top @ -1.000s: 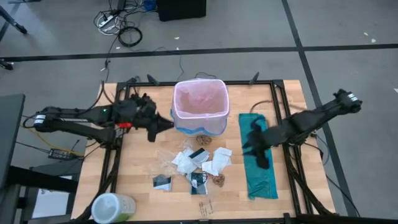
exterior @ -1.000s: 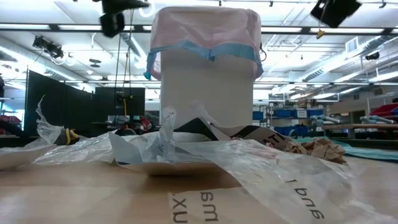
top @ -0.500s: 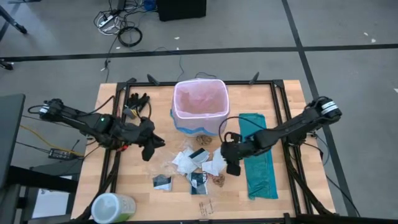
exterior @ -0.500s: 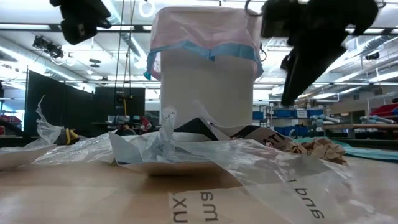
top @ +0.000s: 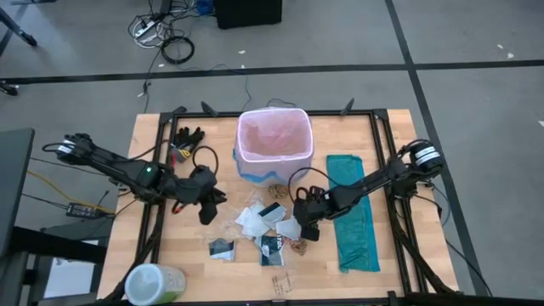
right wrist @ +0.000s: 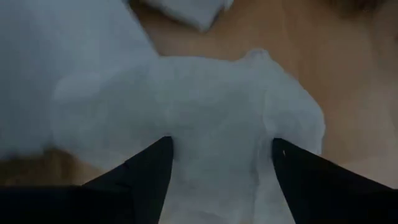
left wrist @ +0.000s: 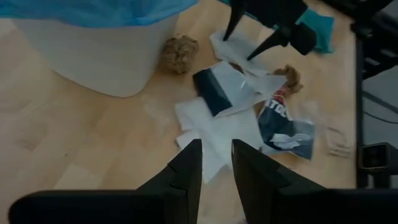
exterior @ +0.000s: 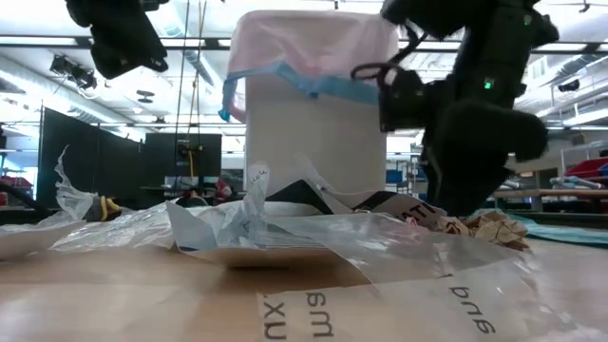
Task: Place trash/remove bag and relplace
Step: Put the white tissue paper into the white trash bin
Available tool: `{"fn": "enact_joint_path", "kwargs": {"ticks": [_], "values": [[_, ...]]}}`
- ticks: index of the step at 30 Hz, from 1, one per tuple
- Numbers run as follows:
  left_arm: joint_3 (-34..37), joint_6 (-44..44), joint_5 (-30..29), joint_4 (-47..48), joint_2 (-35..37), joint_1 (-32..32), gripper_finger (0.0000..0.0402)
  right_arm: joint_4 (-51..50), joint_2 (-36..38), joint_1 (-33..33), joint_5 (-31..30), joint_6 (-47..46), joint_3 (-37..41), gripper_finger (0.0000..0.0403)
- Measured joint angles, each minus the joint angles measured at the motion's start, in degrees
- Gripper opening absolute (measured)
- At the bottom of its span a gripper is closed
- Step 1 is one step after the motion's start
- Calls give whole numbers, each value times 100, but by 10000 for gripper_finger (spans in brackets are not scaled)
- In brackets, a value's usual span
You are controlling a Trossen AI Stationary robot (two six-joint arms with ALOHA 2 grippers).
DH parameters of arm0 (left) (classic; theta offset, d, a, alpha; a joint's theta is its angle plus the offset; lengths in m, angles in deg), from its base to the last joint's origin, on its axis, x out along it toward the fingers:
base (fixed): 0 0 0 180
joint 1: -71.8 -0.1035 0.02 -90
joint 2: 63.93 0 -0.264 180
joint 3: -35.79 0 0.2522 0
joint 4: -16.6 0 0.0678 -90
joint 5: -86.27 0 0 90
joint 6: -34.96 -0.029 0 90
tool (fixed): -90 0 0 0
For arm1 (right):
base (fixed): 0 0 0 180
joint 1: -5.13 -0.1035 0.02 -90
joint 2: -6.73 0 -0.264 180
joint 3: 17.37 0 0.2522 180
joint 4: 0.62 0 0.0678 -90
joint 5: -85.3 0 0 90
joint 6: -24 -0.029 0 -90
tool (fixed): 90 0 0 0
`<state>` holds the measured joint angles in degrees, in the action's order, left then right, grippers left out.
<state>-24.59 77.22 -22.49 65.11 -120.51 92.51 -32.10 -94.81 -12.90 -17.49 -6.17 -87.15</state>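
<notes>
The trash [top: 265, 228] lies scattered on the wooden table in front of the white bin [top: 274, 172]: white papers, black-and-white packets and brown bits. The pink bag [top: 274, 136] lines the bin, and its blue band [exterior: 313, 78] is folded over the rim. My right gripper [top: 308, 228] is open and low over a crumpled white paper [right wrist: 205, 106], with one finger on each side of it. My left gripper [top: 208, 211] hovers above the table left of the pile. Its fingers [left wrist: 186, 168] stand a narrow gap apart with nothing between them. My right gripper comes slanting down from the table's right side at the crumpled white paper's right edge [left wrist: 225, 48], at the right of the pile. Its open fingers [right wrist: 152, 171] straddle the paper, which lies on the table. I cannot tell whether the fingertips touch it.
A teal-green bag [top: 357, 229] lies flat along the right side of the table. A green-and-white cup [top: 153, 283] stands at the near left corner, and dark gloves [top: 185, 136] lie at the far left. A brown ball [left wrist: 180, 54] rests by the bin's foot. Clear film [exterior: 399, 247] lies near the front.
My right gripper has come down from above the teal-green bag toward the table's left, ending low over the white paper at the pile's right. My left gripper has sunk and swung from beside the bin toward the near edge, now pointing at the trash. The trash has stayed put.
</notes>
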Motion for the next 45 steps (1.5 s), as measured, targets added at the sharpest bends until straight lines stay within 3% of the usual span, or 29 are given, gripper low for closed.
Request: {"fn": "enact_joint_path", "kwargs": {"ticks": [4,9,11,16,28,32,36,41,45], "values": [[0,0,-57,-12,-170,0,96,-166,-233,22,-98,-514,-12,206],[0,0,-63,-77,-317,3,96,-352,-104,30,-72,-818,6,51],[0,0,-63,-65,-354,2,96,-382,23,25,-6,-901,10,16],[0,0,-92,-66,-398,4,96,-488,448,20,96,-1258,32,4],[0,-1,-195,-55,-392,4,96,-607,2416,-339,417,-1573,18,1],[0,-2,-327,-51,-392,4,96,-396,2987,-420,-55,-1520,-213,0],[0,-2,-558,-54,-392,4,96,-341,3318,-165,-711,-723,-984,0],[0,-2,-706,-58,-392,4,96,-466,3332,376,-1542,349,-1957,0],[0,15,-712,-87,-392,4,96,-503,3249,1053,-1597,740,-2287,0]]}}
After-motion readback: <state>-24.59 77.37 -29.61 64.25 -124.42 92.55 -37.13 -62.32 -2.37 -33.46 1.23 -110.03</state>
